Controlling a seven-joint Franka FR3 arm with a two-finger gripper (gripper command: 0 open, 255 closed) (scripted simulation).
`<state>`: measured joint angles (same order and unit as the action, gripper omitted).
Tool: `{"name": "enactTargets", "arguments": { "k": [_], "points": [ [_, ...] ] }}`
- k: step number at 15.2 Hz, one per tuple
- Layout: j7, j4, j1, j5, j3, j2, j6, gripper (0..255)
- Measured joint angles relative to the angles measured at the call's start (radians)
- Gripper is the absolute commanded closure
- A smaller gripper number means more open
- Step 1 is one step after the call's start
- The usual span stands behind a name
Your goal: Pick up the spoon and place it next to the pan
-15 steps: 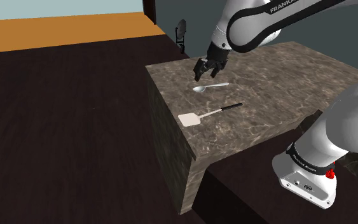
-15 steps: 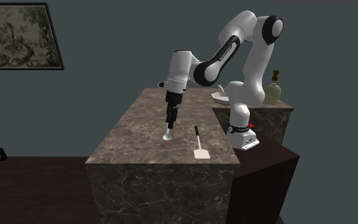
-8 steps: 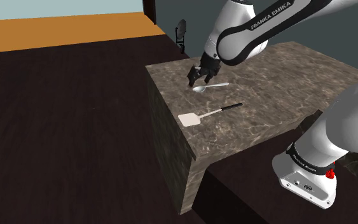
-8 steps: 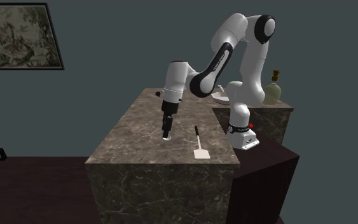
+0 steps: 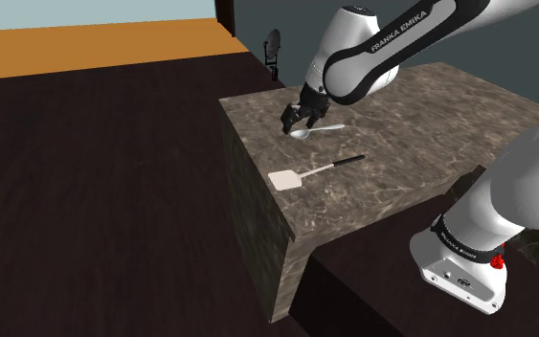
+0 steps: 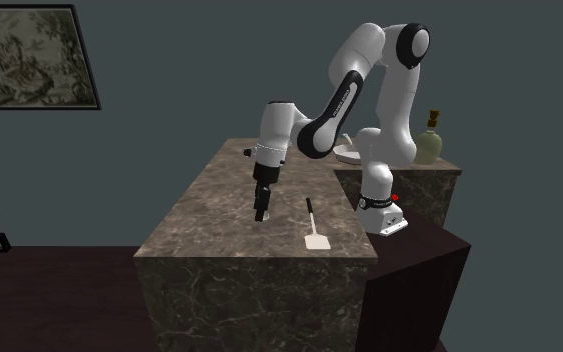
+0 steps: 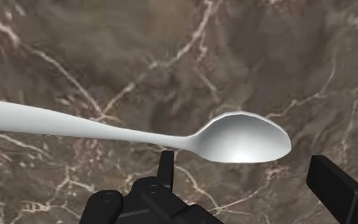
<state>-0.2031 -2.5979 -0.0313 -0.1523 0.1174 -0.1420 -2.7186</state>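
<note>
Jaws wide apart, the gripper's [image 7: 246,172] 2 fingers [image 7: 336,191] flank the bowl of the white spoon [image 7: 238,137], lying flat near one short edge of the marbled counter [image 5: 401,182]; closing centred on the bowl should prevent twisting.

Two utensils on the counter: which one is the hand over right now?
The spoon, all pale with a rounded bowl, right under the open hand. The spatula, black-handled with a flat white blade, lies apart from it.
</note>
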Motion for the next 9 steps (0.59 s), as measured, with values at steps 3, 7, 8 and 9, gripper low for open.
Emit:
{"name": "enactTargets", "arguments": {
  "k": [3,7,8,9],
  "points": [
    [0.000,0.000,0.000,0.000,0.000,0.000,0.000,255],
    [0.000,0.000,0.000,0.000,0.000,0.000,0.000,255],
    [0.000,0.000,0.000,0.000,0.000,0.000,0.000,255],
    [0.000,0.000,0.000,0.000,0.000,0.000,0.000,255]
  ]
}}
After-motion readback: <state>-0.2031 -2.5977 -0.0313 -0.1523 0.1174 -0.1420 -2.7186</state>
